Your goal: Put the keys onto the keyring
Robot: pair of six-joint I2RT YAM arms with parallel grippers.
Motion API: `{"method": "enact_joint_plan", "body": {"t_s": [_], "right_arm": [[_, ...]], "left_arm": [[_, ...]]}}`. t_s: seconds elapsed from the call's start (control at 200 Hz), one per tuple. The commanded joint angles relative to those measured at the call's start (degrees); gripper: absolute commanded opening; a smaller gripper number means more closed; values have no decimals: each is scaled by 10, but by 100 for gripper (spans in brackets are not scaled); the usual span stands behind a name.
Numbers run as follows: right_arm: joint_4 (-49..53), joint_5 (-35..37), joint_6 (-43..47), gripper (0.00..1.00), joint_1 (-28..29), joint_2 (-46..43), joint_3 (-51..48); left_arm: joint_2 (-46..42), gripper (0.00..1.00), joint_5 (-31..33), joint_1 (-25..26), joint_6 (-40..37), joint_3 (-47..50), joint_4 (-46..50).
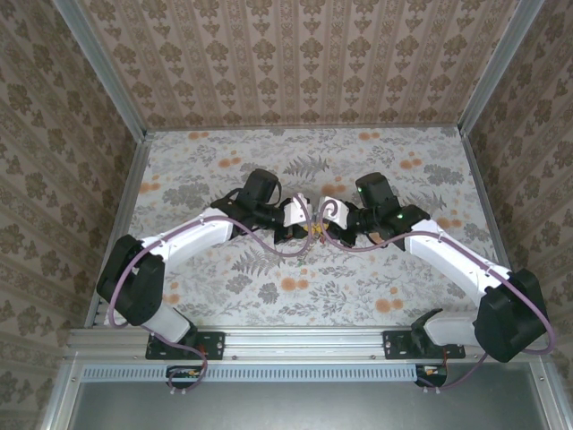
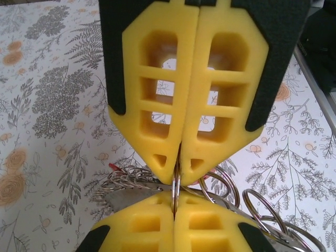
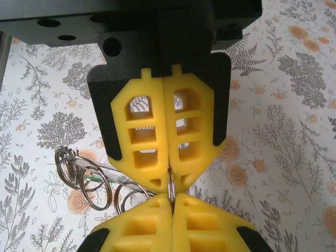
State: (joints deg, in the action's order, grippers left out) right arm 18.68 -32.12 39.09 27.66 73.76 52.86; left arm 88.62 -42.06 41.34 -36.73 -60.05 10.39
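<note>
The left claw (image 2: 178,164) and right claw (image 3: 169,181) are each clenched, tip to tip, on one thin link of the keyring (image 2: 128,181), whose other loops hang in the air with a green key (image 3: 93,180) among them, so the step likely wants a firm pinch and gentle twist, not a tug.
</note>
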Motion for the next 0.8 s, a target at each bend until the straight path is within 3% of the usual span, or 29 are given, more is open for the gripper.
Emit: {"method": "enact_joint_plan", "body": {"t_s": [0.0, 0.105, 0.27, 0.62, 0.795], "right_arm": [[-7, -20, 11, 0, 8, -2, 21], [-32, -36, 1, 12, -9, 0, -5], [-59, -100, -22, 18, -48, 16, -32], [-129, -133, -55, 18, -52, 26, -50], [-139, -128, -67, 11, -51, 18, -48]], "left_arm": [[9, 0, -14, 5, 2, -16, -5], [0, 0, -64, -5, 23, -1, -34], [-10, 0, -158, -26, 52, 13, -80], [1, 0, -181, -28, 55, 15, -90], [-1, 0, -170, -28, 55, 15, -82]]}}
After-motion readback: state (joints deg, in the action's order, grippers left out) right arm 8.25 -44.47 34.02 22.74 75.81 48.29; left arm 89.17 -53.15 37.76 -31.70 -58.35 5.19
